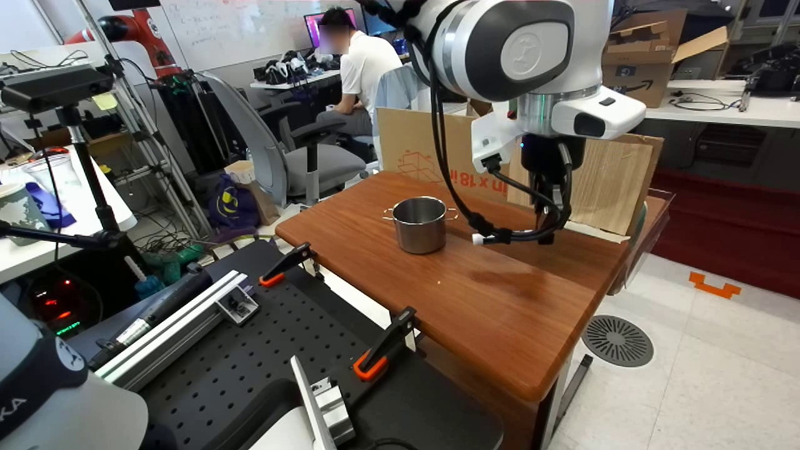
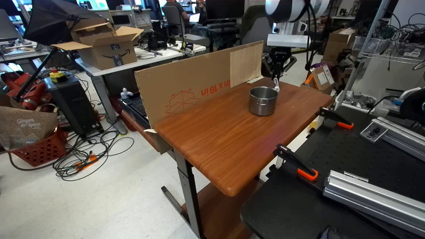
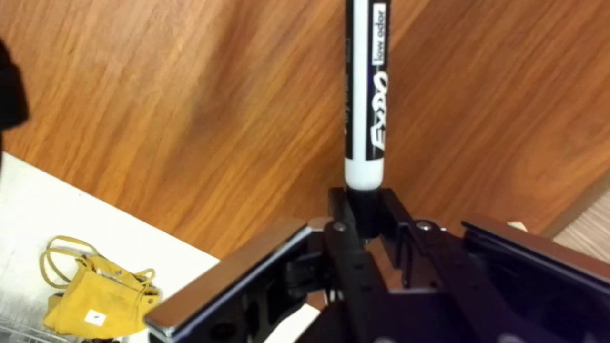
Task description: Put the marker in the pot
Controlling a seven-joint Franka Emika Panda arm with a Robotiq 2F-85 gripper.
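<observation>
The pot is a small round silver metal pot with two wire handles. It stands upright on the brown wooden table, and it also shows in an exterior view. My gripper is shut on the black end of the marker, which is black and white and points away from the fingers. In an exterior view the gripper is above the table, to the right of the pot, and the marker's white end points toward the pot. The marker also shows beside the pot's rim in an exterior view. The pot is out of the wrist view.
A cardboard panel stands along the table's far edge. Black clamps with orange pads hold the near edge beside a black perforated board. Black cables hang from the arm. A yellow bag lies below.
</observation>
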